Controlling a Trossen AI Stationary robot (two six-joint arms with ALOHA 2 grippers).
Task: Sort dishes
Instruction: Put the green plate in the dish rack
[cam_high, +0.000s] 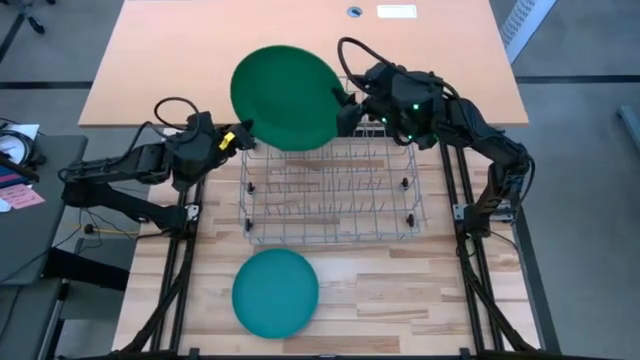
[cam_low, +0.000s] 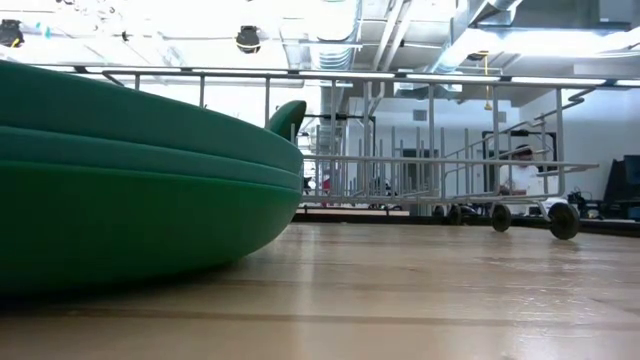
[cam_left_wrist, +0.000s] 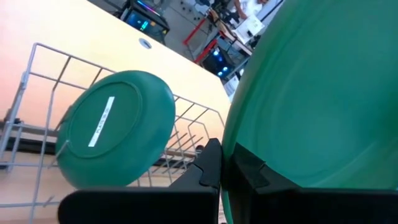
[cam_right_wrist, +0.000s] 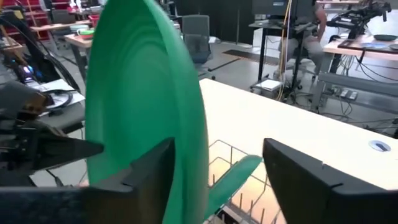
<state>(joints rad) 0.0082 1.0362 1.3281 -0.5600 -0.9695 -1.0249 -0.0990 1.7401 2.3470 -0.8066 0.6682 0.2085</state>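
Dark green plastic is what the left gripper is clamped on: the rim of a large green plate is pinched between its closed fingers, and the plate is held above the far end of the wire rack. The plate is tilted rather than laid flat, presumably so that it can be stood on edge between the rack's tines.

The right gripper is found at the plate's opposite edge. In the right wrist view its jaws are seen standing apart, one finger close against the rim and the other clear of it; nothing is gripped. This is judged a handover or steadying position, with the load borne by the left arm alone.

A smaller green plate is seen in the left wrist view leaning on edge in the rack, underside outward. A teal plate lies flat on the table near the front edge, well apart from the rack and unsorted.

Slippage is judged the main risk, since the wide plate is supported at one rim point only.
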